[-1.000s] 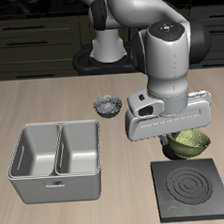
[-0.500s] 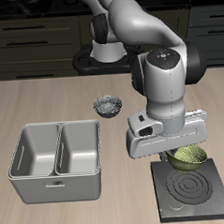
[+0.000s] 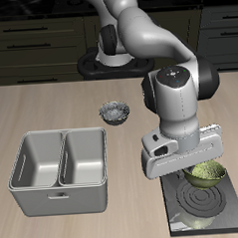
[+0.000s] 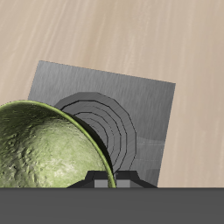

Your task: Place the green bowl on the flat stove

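The green bowl (image 3: 206, 173) hangs in my gripper (image 3: 197, 176) just above the back part of the flat stove (image 3: 204, 207), a dark grey square plate with dark rings near the table's front edge. The gripper's fingers are shut on the bowl's rim. In the wrist view the bowl (image 4: 39, 149) fills the near field, its pale green inside showing, with the stove (image 4: 122, 109) and its rings just beyond it. The fingertips themselves show on either side of the bowl's rim.
A grey two-compartment caddy (image 3: 59, 168) stands on the table beside the stove. A grey-white speckled bowl (image 3: 115, 112) sits farther back.
My gripper has carried the green bowl toward the table's front edge and lower, from behind the stove to just over its back part.
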